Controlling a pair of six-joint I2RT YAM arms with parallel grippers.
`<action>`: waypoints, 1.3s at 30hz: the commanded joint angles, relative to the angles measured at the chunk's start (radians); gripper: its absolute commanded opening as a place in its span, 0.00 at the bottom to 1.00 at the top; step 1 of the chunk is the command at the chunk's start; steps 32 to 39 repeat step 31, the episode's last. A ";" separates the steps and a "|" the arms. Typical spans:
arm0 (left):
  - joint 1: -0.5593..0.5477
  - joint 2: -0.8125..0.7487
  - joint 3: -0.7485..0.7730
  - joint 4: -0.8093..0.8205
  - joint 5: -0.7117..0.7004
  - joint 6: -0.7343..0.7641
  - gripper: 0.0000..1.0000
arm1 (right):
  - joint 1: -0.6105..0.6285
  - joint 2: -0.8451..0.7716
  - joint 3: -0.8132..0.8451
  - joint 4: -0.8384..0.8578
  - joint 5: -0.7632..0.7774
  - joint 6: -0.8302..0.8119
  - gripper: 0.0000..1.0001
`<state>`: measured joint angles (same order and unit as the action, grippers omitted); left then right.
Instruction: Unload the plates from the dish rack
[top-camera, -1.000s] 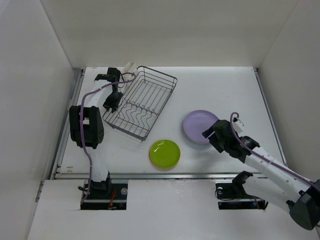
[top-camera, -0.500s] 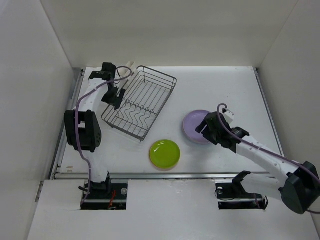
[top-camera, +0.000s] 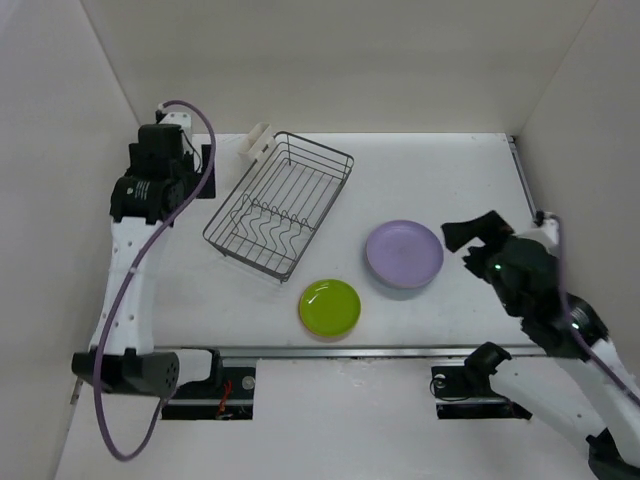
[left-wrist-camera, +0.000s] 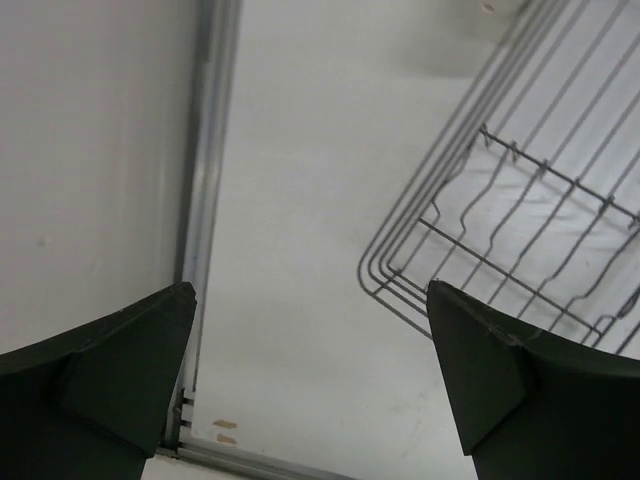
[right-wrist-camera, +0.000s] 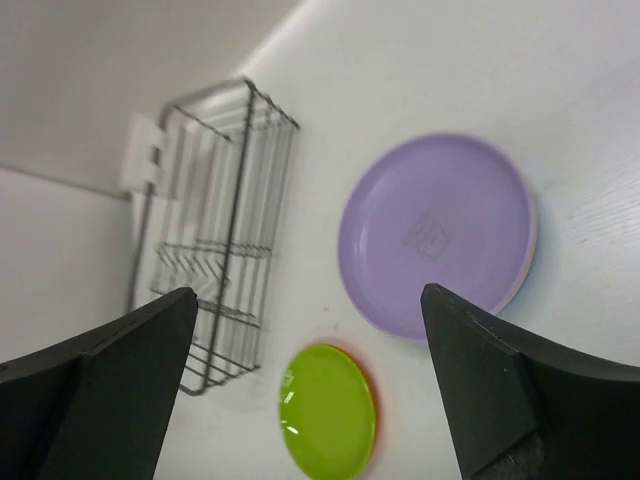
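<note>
Open tabletop (top-camera: 440, 170) lay between the dish rack (top-camera: 280, 205) and the lavender plate (top-camera: 403, 253), while the side wall (top-camera: 70, 150) and the rack's rim gave my left claw (left-wrist-camera: 310, 290) only a narrow strip.

Bright, even, diffuse light from above, white surface (top-camera: 430, 170) nearly washed out, faint soft shadow beneath the dish rack (top-camera: 280, 205), wrist views slightly soft

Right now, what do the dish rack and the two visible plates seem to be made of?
Dish rack: thin dark metal wire, probably coated; bent rods, dull sheen. Lavender plate and lime green plate: likely plastic; uniform colour, smooth surface, soft highlights.
</note>
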<state>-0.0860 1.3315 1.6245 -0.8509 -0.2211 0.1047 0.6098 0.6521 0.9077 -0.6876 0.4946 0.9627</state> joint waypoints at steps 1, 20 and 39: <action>0.008 -0.098 -0.084 0.029 -0.196 -0.082 1.00 | -0.002 -0.124 0.158 -0.243 0.171 -0.061 1.00; 0.035 -0.268 -0.161 0.012 -0.155 -0.091 1.00 | -0.002 -0.608 0.312 -0.402 0.269 -0.081 1.00; 0.045 -0.268 -0.180 0.003 -0.124 -0.091 1.00 | -0.002 -0.626 0.272 -0.383 0.279 -0.081 1.00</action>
